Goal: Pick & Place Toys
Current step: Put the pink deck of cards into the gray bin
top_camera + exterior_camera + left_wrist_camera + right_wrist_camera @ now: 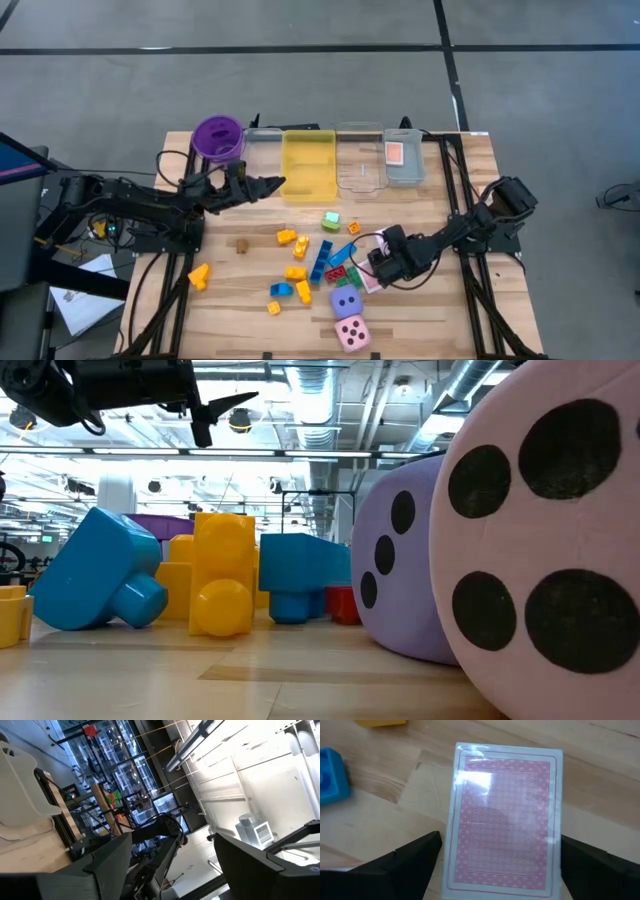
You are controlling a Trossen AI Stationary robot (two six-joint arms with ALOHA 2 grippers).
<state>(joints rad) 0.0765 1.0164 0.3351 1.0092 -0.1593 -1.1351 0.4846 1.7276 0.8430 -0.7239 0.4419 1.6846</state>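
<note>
A pink-backed pack of playing cards (504,817) lies flat on the table, also seen in the high view (371,283). My right gripper (500,870) is open just above it, one finger on either side of its near end (378,268). My left gripper (272,185) is open and empty, held level above the table beside the yellow tray (308,165); its wrist view (172,865) looks out into the room. Several coloured bricks (300,262) lie mid-table. The purple die (346,303) and the pink die (352,333) rest near the front edge.
At the far edge stand a purple cup (217,138), the yellow tray, a clear tray (360,160) and another clear tray (404,160) that holds a pink card (396,153). A yellow brick (199,275) lies at the left. The dice (545,540) fill the low view's right.
</note>
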